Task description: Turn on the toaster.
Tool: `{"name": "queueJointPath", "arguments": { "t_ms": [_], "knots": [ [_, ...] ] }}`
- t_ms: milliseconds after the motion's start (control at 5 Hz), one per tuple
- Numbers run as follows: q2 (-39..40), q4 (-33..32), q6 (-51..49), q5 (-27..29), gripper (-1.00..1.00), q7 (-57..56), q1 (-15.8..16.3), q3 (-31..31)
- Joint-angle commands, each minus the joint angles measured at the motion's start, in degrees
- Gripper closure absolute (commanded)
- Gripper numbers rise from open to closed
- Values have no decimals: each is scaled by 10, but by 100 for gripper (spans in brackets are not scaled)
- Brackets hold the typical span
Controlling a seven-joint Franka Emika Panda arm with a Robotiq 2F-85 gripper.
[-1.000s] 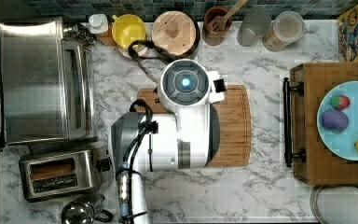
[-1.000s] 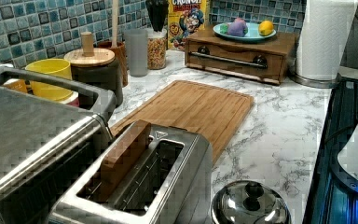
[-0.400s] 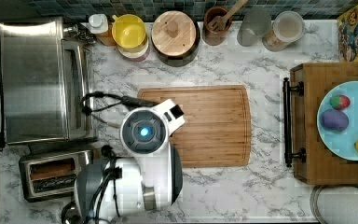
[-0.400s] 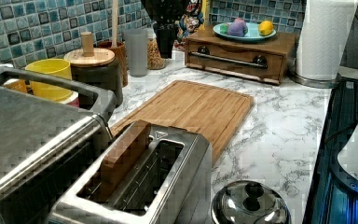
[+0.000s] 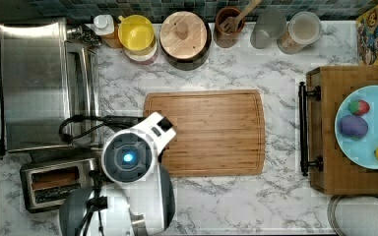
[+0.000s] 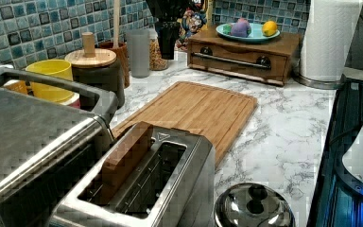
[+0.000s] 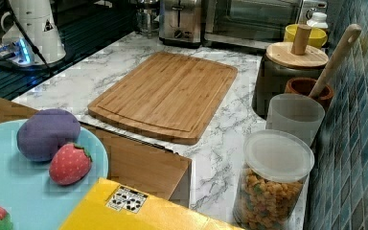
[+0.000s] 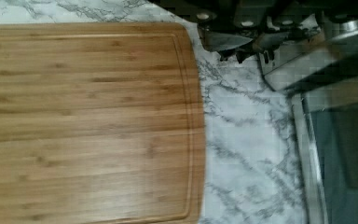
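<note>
1. At the top view's far left you have the toaster oven point(image 5: 39, 83), a large flat-topped steel box against the tiled wall.
2. Just below it in the top view sits the toaster point(image 5: 59, 183), small and boxy, near the counter's front edge. In the left view the toaster point(image 6: 144, 184) holds a brown slice of bread point(image 6: 125, 158) standing upright in one of its two slots.
3. Beside the toaster in the left view you see a round shiny pot lid point(image 6: 254, 208) with a dark knob.
4. The robot arm point(image 5: 128, 162) hangs above the counter just right of the toaster in the top view, its white body covering the left corner of the cutting board point(image 5: 211, 132).
5. The gripper point(image 8: 242, 35) shows in the wrist view as dark parts over the marble between the cutting board's edge and the toaster oven; you cannot tell how far its fingers stand apart, and nothing is visibly held.
6. Further right in the top view, the bare bamboo board lies flat on the marble counter point(image 5: 275, 73).
7. At the top view's far right, a blue plate point(image 5: 369, 108) of toy fruit rests on a wooden box point(image 5: 339, 78).
</note>
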Motion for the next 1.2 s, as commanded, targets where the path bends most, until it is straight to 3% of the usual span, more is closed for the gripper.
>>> {"name": "queueJointPath", "arguments": {
  "t_ms": [200, 400, 600, 800, 1200],
  "knots": [
    [4, -27, -14, 29, 100, -53, 49, 56],
    [6, -26, -18, 33, 100, -51, 53, 56],
    [16, -31, -16, 30, 100, -42, 85, 33],
    [56, -29, -20, 18, 100, -26, 79, 53],
    [41, -51, 25, 64, 100, -42, 83, 38]
  ]
}}
